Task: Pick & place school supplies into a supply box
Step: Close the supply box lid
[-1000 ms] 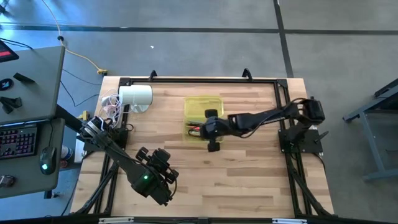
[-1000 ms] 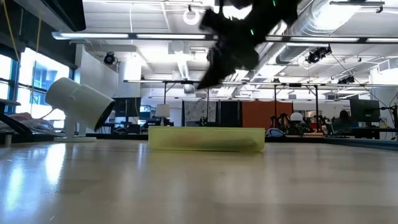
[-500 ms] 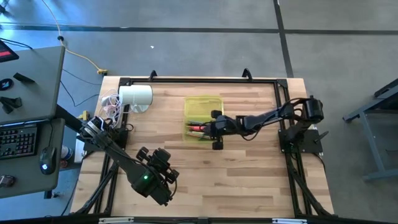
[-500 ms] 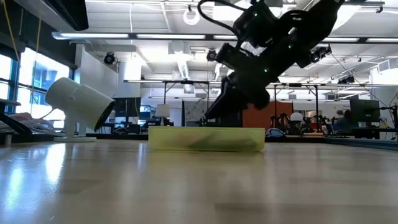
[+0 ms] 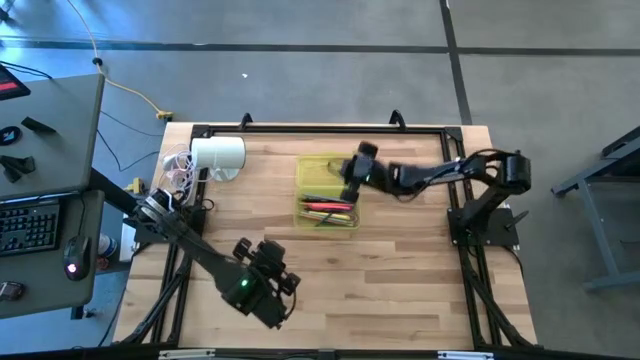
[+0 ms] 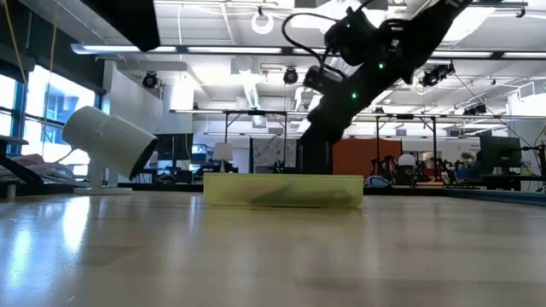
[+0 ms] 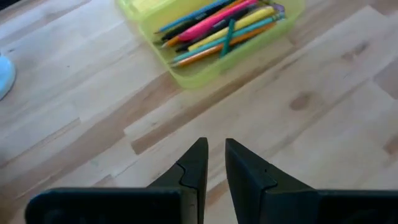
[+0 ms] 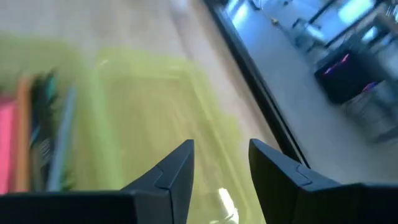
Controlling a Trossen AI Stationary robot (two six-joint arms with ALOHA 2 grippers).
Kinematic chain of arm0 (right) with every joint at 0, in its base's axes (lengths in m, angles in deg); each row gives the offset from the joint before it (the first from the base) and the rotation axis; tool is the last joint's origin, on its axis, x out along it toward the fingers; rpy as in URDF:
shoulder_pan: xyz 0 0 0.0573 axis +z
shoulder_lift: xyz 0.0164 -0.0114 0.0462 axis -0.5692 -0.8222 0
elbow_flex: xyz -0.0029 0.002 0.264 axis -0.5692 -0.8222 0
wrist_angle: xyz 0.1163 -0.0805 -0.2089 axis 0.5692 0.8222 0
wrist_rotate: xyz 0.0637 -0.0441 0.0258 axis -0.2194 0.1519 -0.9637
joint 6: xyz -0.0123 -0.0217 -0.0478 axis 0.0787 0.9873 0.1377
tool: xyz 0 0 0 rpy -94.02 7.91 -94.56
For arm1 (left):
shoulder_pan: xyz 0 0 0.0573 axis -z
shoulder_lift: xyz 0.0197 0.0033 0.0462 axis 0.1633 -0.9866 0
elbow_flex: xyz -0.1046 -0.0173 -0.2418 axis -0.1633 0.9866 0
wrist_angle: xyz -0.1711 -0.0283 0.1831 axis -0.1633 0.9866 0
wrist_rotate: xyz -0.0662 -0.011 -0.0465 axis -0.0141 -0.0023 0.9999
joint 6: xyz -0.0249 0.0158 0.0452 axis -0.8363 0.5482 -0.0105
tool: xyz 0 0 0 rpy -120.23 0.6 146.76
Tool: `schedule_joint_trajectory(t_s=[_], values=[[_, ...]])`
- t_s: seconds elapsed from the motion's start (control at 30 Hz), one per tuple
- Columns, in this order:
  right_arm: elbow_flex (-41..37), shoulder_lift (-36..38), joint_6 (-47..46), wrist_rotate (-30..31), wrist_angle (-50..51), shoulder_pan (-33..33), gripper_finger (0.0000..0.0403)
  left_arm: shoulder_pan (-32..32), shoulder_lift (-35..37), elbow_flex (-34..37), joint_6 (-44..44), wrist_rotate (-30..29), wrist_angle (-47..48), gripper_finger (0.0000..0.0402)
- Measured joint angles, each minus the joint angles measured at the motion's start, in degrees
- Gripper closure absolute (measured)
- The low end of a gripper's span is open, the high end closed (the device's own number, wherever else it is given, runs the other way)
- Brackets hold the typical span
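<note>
The supply box [image 5: 325, 172], shallow and translucent yellow-green, stands at the table's middle, toward the far edge. Pens and pencils [image 5: 328, 210] in pink, orange, yellow, green and blue lie side by side in its near half [image 7: 217, 28]. My right gripper [image 5: 348, 188] hovers open over the box's bare far half [image 8: 143, 106], with nothing between its fingers [image 8: 221, 155]. My left gripper [image 5: 285, 282] hangs above bare wood near the front edge. Its fingers [image 7: 214, 152] stand slightly apart and hold nothing.
A white cylinder [image 5: 218, 155] with a bundle of cables [image 5: 178, 168] stands at the far left; it also shows in the low view [image 6: 107, 145]. Black frame rails [image 5: 320, 128] run along the table's edges. Bare wood lies in front of and right of the box.
My right gripper has moved from over the box's near end toward the table's far edge, so the pens in the box now show uncovered. My left gripper has shifted a little toward the right edge.
</note>
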Motion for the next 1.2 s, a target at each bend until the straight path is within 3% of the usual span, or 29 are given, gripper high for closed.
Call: schedule_joint_trajectory(t_s=[0.2, 0.33, 0.4, 0.47, 0.53, 0.67, 0.9, 1.2], values=[[0.0, 1.9, -10.2, -17.7, -1.6, -14.1, 0.0306, -7.0, -2.4, 1.5, 10.3, 1.8, -4.5, 0.0382], [0.0, 0.6, -12.3, -24.4, -2.4, -21.2, 0.0374, -12.2, -3.6, 5.4, 19.1, 7.6, -13.6, 0.0373], [0.0, -0.5, -13.9, -25.6, -2.7, -23.2, 0.0395, -14.5, -4.3, 7.3, 25.3, 12.7, -22.4, 0.0370], [0.0, -1.7, -15.3, -26.3, -3.4, -24.4, 0.0391, -16.2, -5.1, 9.4, 31.3, 16.6, -27.2, 0.0378], [0.0, -3.4, -15.8, -26.9, -4.8, -25.0, 0.0392, -17.7, -6.4, 10.9, 35.7, 18.1, -35.5, 0.0389], [0.0, -7.8, -16.2, -28.5, -7.2, -24.9, 0.0399, -20.7, -7.7, 13.0, 37.8, 19.6, -40.4, 0.0380], [5.3, -14.3, -21.6, -31.3, -4.3, -25.6, 0.0402, -24.5, -9.7, 13.8, 41.5, 23.7, -38.7, 0.0389], [14.6, -17.4, -22.0, -31.8, 15.0, -25.9, 0.0402, -27.8, -10.3, 13.4, 43.6, 24.1, -38.4, 0.0370]])
